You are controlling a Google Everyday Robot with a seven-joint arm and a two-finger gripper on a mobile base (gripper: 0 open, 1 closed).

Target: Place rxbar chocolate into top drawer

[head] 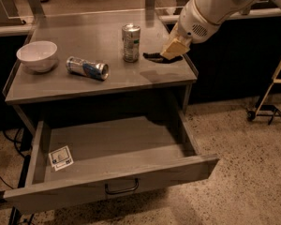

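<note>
The rxbar chocolate (155, 56), a flat dark bar, juts out to the left from the tan fingers of my gripper (171, 53), which is shut on it. Both hang well above the right part of the grey tabletop (79, 34), right of an upright silver can (130, 42). A faint shadow lies on the tabletop below the bar. Below the tabletop the top drawer (126, 142) stands pulled out. It has a dark curved handle (122, 187) on its front and a small white sticker (61, 157) on its floor at the left.
A white bowl (37, 55) sits at the left of the tabletop, and a silver and blue can (87, 68) lies on its side beside it. A metal stand (271, 95) is on the speckled floor at the right.
</note>
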